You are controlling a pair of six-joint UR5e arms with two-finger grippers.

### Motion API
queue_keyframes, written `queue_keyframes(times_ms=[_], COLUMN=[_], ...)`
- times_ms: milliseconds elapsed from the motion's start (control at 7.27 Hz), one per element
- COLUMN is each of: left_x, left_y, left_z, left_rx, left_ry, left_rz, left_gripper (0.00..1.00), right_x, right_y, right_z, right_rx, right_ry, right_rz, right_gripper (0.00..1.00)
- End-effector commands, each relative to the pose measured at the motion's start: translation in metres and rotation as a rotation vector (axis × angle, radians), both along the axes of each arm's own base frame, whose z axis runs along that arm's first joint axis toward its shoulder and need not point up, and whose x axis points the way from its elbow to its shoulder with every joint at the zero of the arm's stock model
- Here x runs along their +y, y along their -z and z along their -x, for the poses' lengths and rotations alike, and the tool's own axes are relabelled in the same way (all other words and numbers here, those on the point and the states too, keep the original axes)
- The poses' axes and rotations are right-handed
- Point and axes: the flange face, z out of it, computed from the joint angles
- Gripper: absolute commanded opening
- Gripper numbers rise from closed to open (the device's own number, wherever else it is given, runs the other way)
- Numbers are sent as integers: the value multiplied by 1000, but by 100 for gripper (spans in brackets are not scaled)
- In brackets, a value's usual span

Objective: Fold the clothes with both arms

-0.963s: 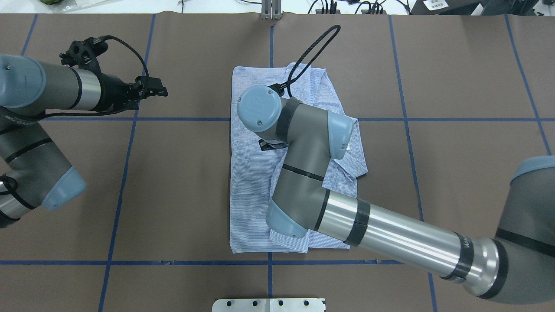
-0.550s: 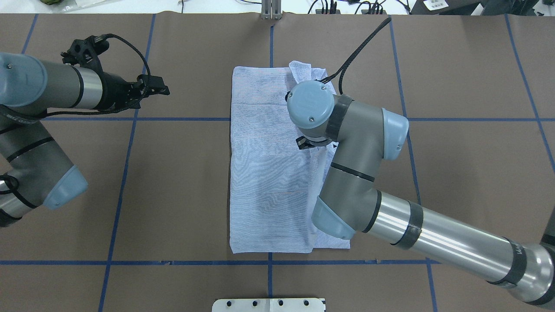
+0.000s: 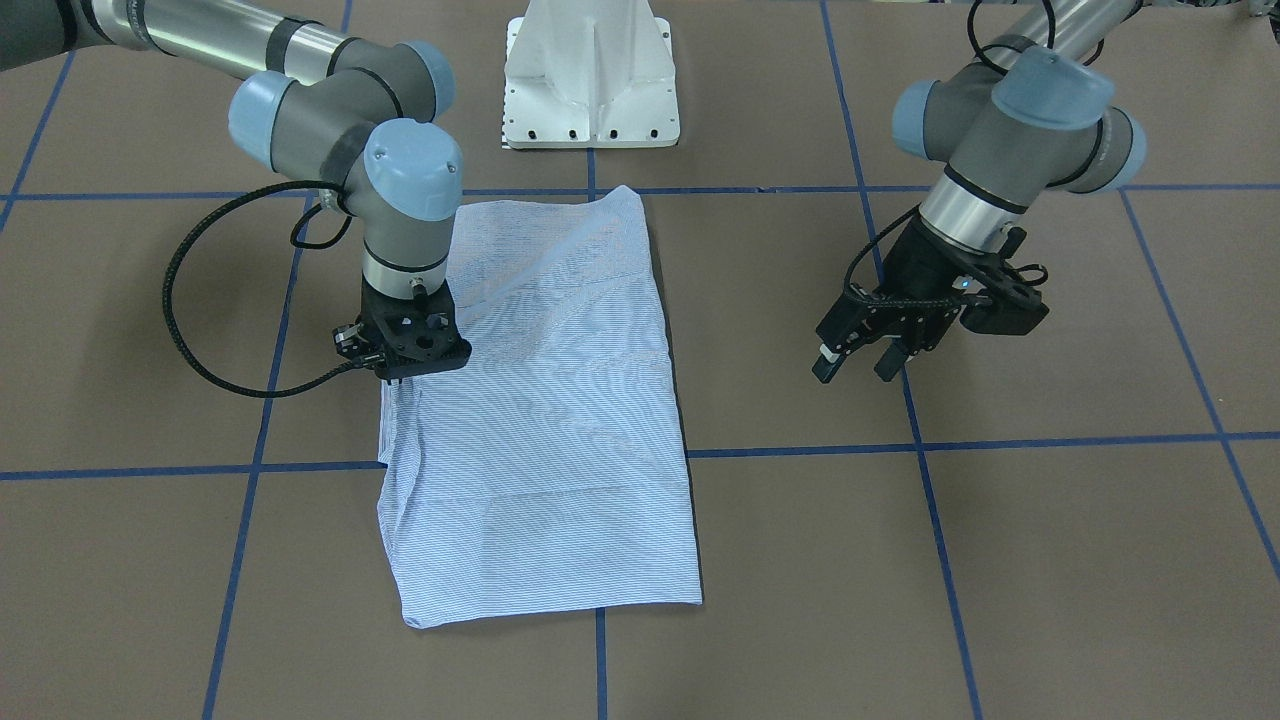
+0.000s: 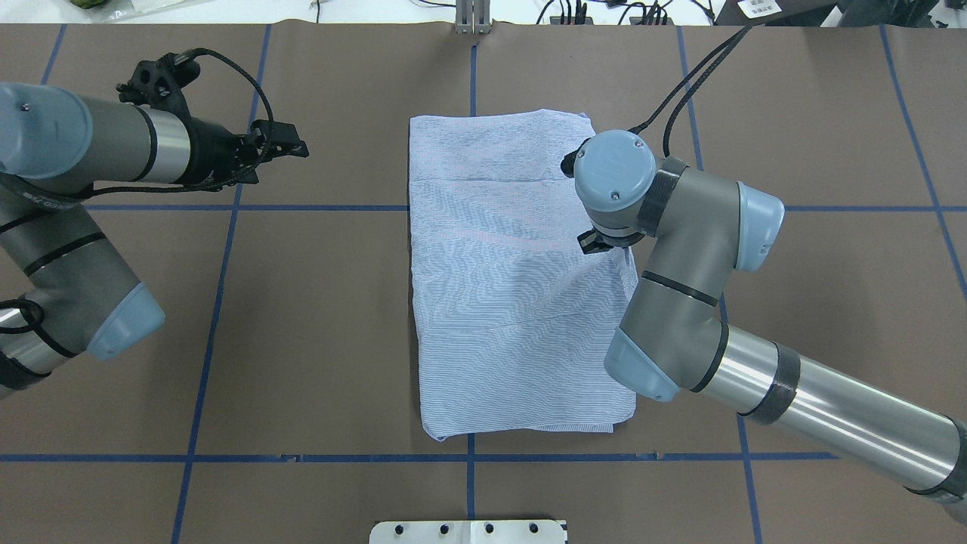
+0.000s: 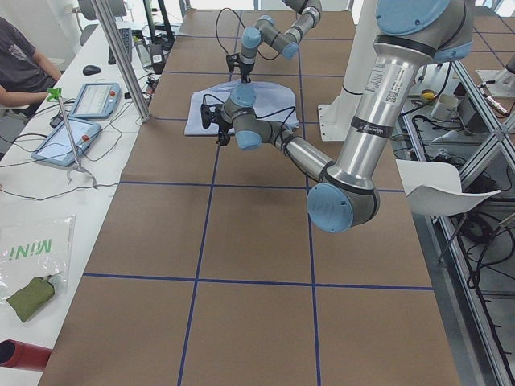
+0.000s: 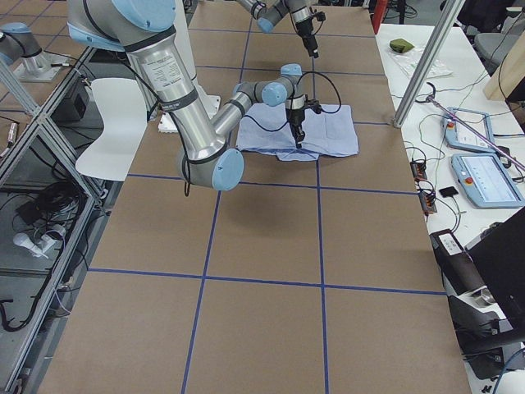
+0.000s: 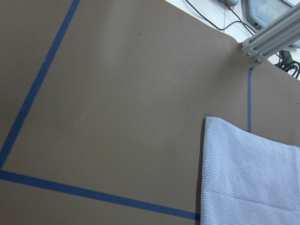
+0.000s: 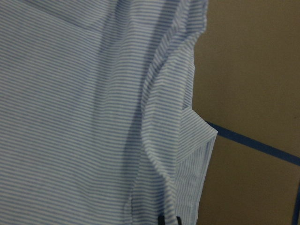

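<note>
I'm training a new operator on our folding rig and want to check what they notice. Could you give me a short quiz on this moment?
1. True or false: the left gripper is touching the shirt.
2. Multiple choice: where is the right gripper? A) over the shirt's middle; B) at the shirt's side edge on the robot's right; C) clear of the shirt altogether.
3. Fill in: the left gripper's jaws stand ____.
Key: 1 false, it hangs over bare table beside the shirt. 2 B. 3 open.
</note>
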Motion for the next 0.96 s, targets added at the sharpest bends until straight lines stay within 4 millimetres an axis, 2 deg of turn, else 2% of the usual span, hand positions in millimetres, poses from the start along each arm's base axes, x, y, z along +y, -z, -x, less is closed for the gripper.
queue_keyframes(times_ms=[0, 275, 413, 550, 825], left_x=[0, 1, 1, -1, -1], left_y=[3, 7, 7, 13, 26], left_z=[0, 1, 1, -1, -1], left_rx=[5, 10, 10, 13, 29], left_ry=[0, 0, -1, -3, -3], left_rz=[-2, -8, -12, -21, -38], left_gripper=[100, 100, 100, 100, 100], right_x=[-5, -12, -11, -12, -8], right_y=[8, 18, 20, 11, -3], right_z=[-5, -10, -5, 8, 17], right_rx=[-14, -79, -106, -116, -113], right_ry=[-6, -19, -20, -9, 18], right_rz=[-11, -47, -61, -58, -20], right_gripper=[100, 100, 100, 100, 100])
